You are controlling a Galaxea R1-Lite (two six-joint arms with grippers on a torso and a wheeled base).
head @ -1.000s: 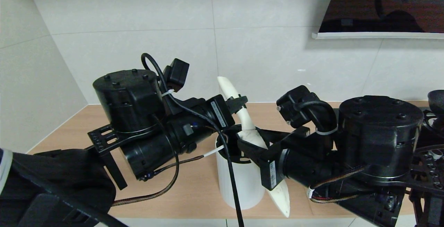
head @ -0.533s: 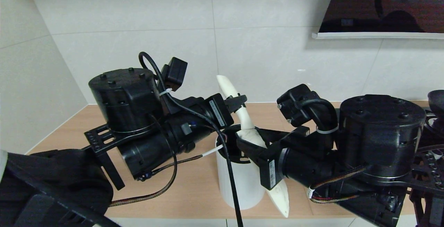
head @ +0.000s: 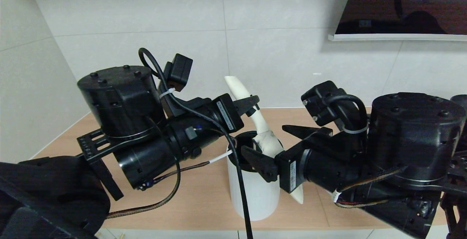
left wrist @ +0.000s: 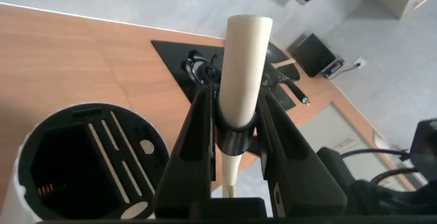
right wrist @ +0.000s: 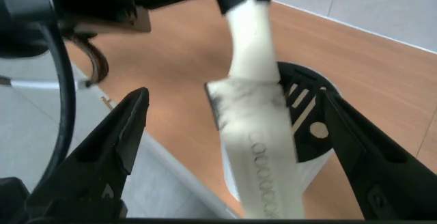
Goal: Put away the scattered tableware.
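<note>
Finds the left gripper (head: 251,105) clenched on the rounded handle of the white knife (head: 263,131), high above the middle of the bench (head: 204,195). Notes the knife tilted: handle end up toward the far left, blade slanting down to the near right. Places the blade across the right part of the mouth of the white holder (head: 253,195), tip hanging outside it on the near right side, above the bench. Cannot tell whether blade and rim touch.

Records the white holder upright close to the bench's near edge, round, with a black slotted insert in its mouth.

Finds the right gripper (head: 263,137) released: jaws spread wide, one on each side of the blade, neither touching it. Sets the body of that gripper just right of the holder, jaws level with its mouth.

Confirms from the left wrist view both jaws flat against the handle, with the holder's mouth just beside them.

Logs a black hob (left wrist: 174,50) on the bench to the right, well apart from the holder. Logs a pale tiled wall (head: 277,49) behind the bench and a dark hood (head: 401,5) high on the far right.
</note>
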